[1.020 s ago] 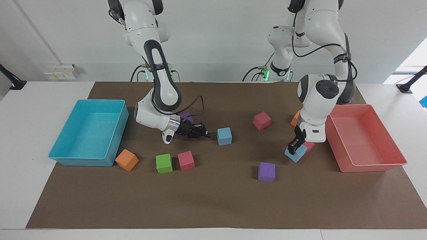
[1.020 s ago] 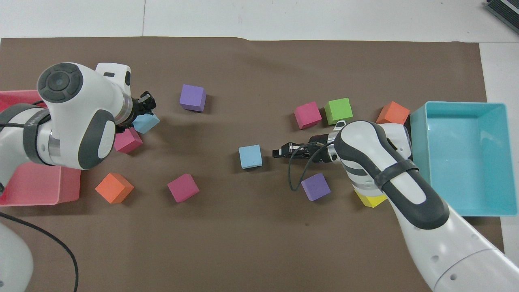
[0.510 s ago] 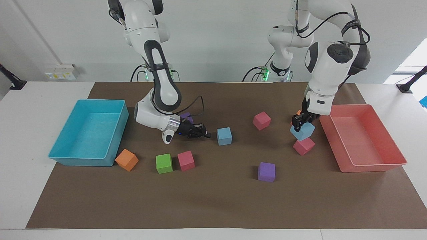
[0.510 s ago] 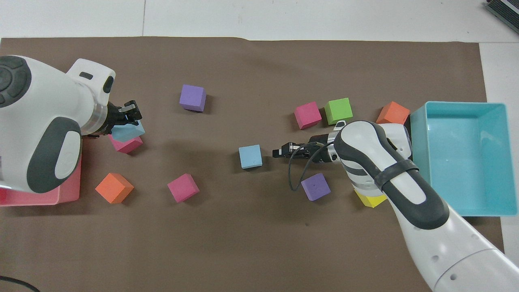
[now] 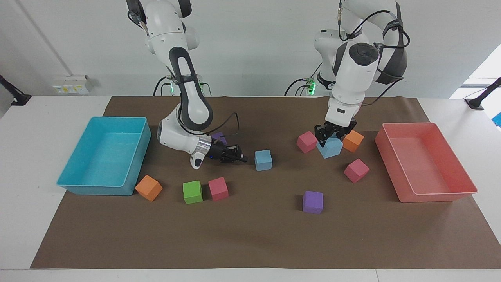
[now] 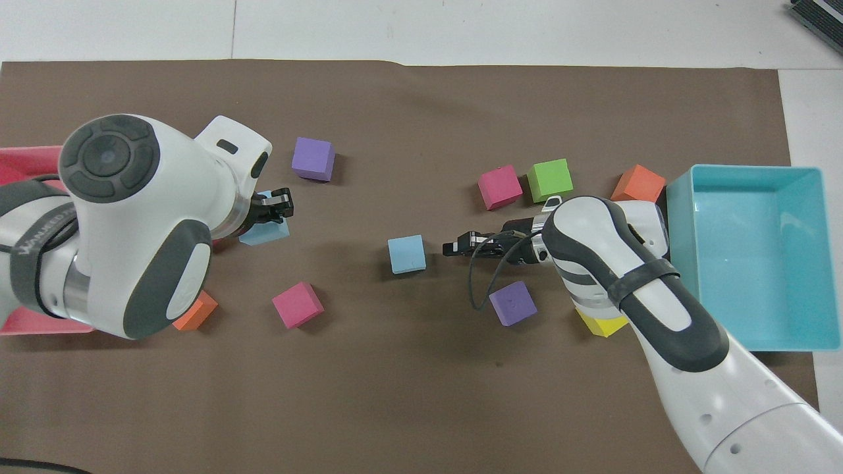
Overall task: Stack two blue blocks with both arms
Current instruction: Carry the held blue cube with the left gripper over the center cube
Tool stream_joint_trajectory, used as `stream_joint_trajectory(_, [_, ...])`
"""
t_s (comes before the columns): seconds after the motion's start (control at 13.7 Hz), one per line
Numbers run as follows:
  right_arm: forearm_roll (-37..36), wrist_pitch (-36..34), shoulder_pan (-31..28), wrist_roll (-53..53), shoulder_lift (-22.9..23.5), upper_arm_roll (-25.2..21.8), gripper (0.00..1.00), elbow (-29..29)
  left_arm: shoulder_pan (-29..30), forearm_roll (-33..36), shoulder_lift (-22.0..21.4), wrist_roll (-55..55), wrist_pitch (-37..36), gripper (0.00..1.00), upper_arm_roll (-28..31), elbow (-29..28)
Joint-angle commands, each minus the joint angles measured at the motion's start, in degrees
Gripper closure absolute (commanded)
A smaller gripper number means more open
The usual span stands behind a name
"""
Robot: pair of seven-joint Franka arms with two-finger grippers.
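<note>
The table (image 5: 250, 243) carried a cyan tray (image 5: 103, 156) at the right arm's end and a red tray (image 5: 426, 164) at the left arm's end; in the overhead view the left arm hid most of the red tray. The left hand (image 5: 333, 135) gripped one blue block (image 5: 330, 147) in the air, over the mat between a pink cube (image 5: 306, 141) and an orange cube (image 5: 353, 141). From above, only part of that block (image 6: 267, 230) showed past the arm, and the orange cube (image 6: 196, 311) was mostly covered. The right hand (image 5: 238, 156) lay low just beside the other blue block (image 5: 263, 160), apart from it, its fingers nearly together and empty. A yellow cube (image 6: 602, 324) under the right arm showed only from overhead.
</note>
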Motion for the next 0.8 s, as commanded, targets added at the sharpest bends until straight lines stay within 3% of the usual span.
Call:
stream_joint_trajectory(0.0, [2.1,1.2,-0.2,-3.8,1.9,0.2,1.0,0.2,-4.6,0.2,-0.5,2.9,-1.8,1.0,0.5,0.1])
stream_joint_trajectory(0.36, [2.1,1.9,-0.1,-3.9,1.9,0.3,1.0,0.0,-10.1,-3.8,2.6,2.3,0.7,1.0,0.4,0.2])
stream_joint_trajectory(0.73, [2.2,1.9,-0.1,-3.9,1.9,0.3,1.0,0.0,-14.3,-4.5,8.7,-3.6,7.3,1.0,0.5,2.9])
